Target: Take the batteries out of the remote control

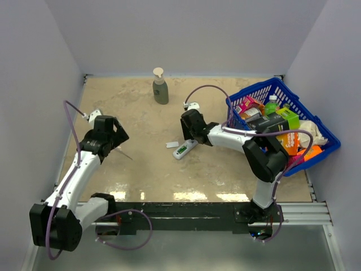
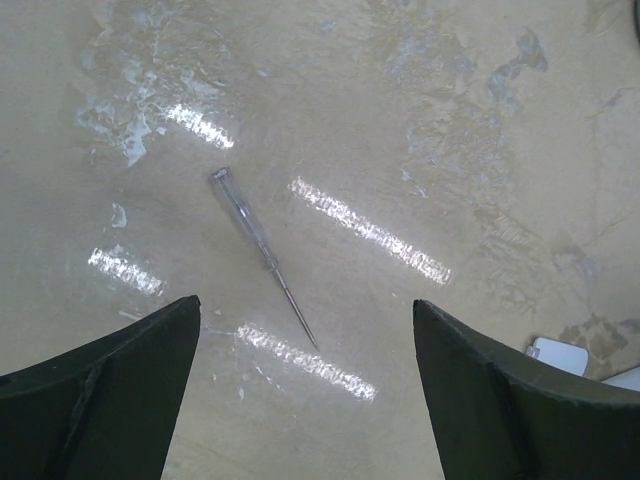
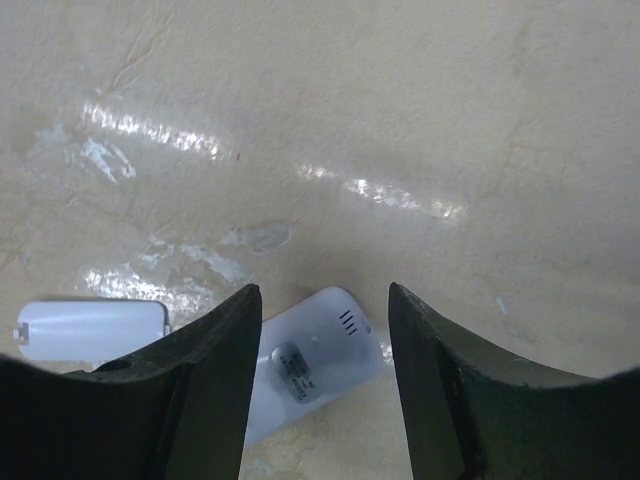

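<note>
The remote control [image 1: 186, 148] lies slantwise near the middle of the surface [image 1: 225, 175], with the green of the batteries [image 1: 183, 151] showing in its open recess. The right pincer [image 3: 322, 300] hangs low over the remote's far right end, its fingers [image 3: 215, 370] spread apart with that rounded end between them. I cannot tell whether they touch it. A small flat white cover piece [image 1: 172, 145] rests just left of the remote. Well off to the left, the left pincer [image 2: 305, 305] is wide open with nothing in it, poised above a thin grey stick [image 2: 262, 250] lying on the surface. A soap bottle [image 1: 161, 87] stands at the far side, and a blue basket [image 1: 324, 132] of packets sits on the right.
</note>
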You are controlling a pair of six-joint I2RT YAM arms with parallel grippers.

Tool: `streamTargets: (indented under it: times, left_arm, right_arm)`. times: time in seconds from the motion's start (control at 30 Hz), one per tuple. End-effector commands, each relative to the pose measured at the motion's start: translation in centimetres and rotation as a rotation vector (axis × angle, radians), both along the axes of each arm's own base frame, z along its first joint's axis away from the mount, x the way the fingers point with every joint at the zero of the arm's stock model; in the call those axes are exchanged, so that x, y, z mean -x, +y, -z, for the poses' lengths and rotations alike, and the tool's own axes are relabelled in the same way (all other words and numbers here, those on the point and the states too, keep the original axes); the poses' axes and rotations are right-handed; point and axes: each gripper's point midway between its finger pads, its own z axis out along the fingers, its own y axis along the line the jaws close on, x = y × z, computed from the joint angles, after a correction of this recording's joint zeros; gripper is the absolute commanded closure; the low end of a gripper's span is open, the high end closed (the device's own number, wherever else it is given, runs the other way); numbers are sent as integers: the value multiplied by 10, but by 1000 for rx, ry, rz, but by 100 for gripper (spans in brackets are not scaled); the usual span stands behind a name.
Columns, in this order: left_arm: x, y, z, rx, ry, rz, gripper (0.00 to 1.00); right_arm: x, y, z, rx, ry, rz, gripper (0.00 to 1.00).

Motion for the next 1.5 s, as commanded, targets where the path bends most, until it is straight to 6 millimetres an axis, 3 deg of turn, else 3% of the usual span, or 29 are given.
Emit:
streamTargets:
  times: [0.0,0.07,0.1,0.27,0.4,0.67,0.9,1.1,1.47]
  left_arm:
    - [-13,0,-10,28,-39,-30,9]
    - [-18,-1,-11,33,-46,-33,9]
    - [-19,-1,-8,32,-35,-34,9]
    - [-23,2,1,21,-8,-58,10]
    - [-22,-9,10,67,18,-22,10]
    - [-23,-12,6,25,6,75,10]
    - [-22,-16,-7,34,-56,109,12]
    - [-18,-12,3,20,-25,96,12]
    - [-16,-12,10,26,-6,89,12]
  right_arm:
    - [-8,2,-41,-185,-39,155,42]
    - [-5,-3,-44,-224,-33,249,42]
    - [2,-18,-41,-187,-17,326,42]
    - [10,-21,-40,-267,34,514,42]
    - [13,-16,-33,-317,71,583,41]
    - [5,-12,-16,-273,85,649,40]
    - [11,-14,0,-208,100,697,41]
    - [14,-8,5,-177,105,684,42]
    - [41,-1,18,-118,97,595,60]
